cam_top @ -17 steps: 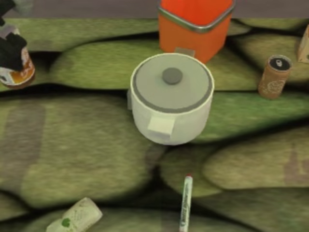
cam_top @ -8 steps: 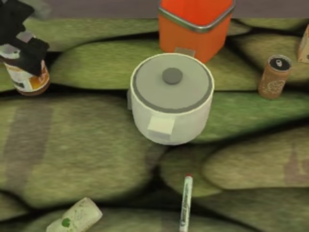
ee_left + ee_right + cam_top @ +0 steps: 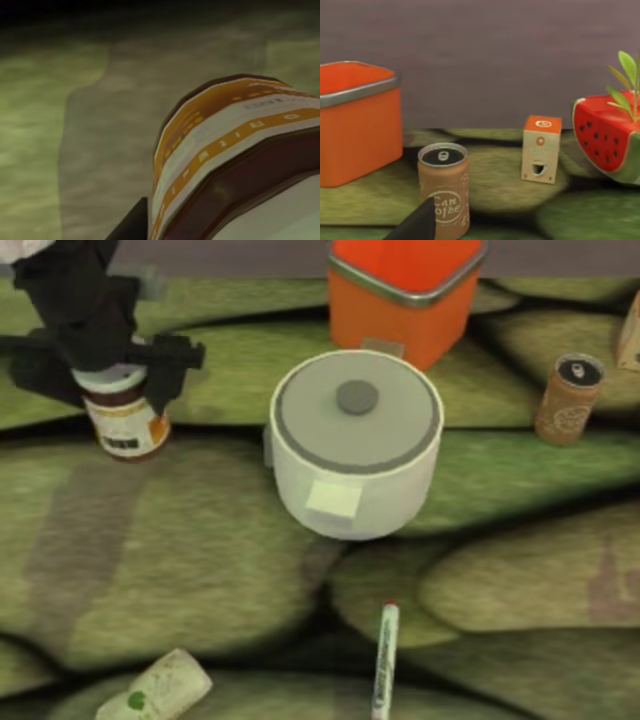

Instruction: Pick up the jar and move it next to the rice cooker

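The left gripper [image 3: 110,365] is clamped on the jar [image 3: 125,420], its dark fingers closed around the white lid at the far left of the surface [image 3: 200,540]. The jar hangs from the gripper about upright, well apart from the rice cooker [image 3: 355,445], which stands in the middle. In the left wrist view the jar's [image 3: 235,150] orange-and-white label fills the near field above the mossy surface. Behind the rice cooker, close to its back, stands an orange bin [image 3: 405,290]. A marker [image 3: 385,660] lies near the front edge, and a white bottle [image 3: 155,690] lies at the front left. A tan can [image 3: 568,398] stands at the right. The right gripper is not seen in the top view; its wrist view shows the can [image 3: 442,190], a small carton [image 3: 541,149] and a watermelon-shaped object [image 3: 607,135].
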